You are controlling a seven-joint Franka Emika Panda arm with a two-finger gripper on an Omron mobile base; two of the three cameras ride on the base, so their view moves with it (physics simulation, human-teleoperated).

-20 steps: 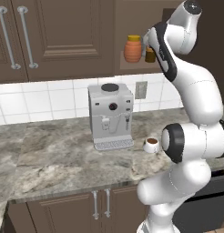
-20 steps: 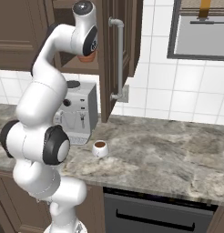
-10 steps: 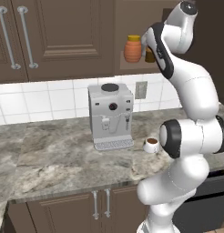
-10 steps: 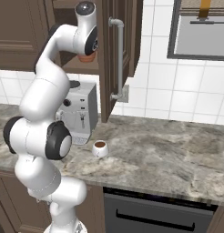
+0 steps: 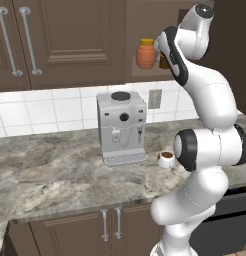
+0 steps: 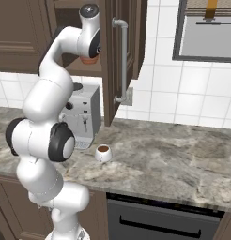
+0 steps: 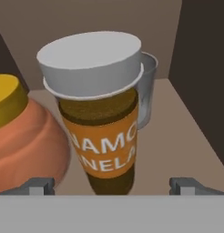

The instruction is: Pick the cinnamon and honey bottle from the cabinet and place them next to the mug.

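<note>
In the hand view the cinnamon point(image 7: 102, 118), a slim dark-brown jar with a grey lid and orange label, stands upright straight ahead on the cabinet shelf point(image 7: 186, 132). My gripper point(image 7: 111, 185) is open, with one fingertip point(image 7: 38, 185) on each side of the jar's base and not touching it. The honey bottle point(image 7: 22, 141), orange with a yellow lid, stands just left of the jar and also shows in the niche point(image 5: 145, 54). The mug point(image 5: 166, 158) point(image 6: 103, 153) with dark liquid sits on the counter to the right of the coffee machine. My arm hides most of the cinnamon in both base views.
A plain grey cup point(image 7: 148, 86) stands behind the cinnamon. The open cabinet door point(image 6: 118, 61) with its long handle hangs just right of my hand. A coffee machine point(image 5: 122, 127) stands on the marble counter point(image 5: 55, 175) below the niche. An oven front point(image 6: 155, 215) sits under the counter.
The arm's upper part has eased slightly toward the shelf niche. The jars and the mug have not moved, and the jaws stay wide.
</note>
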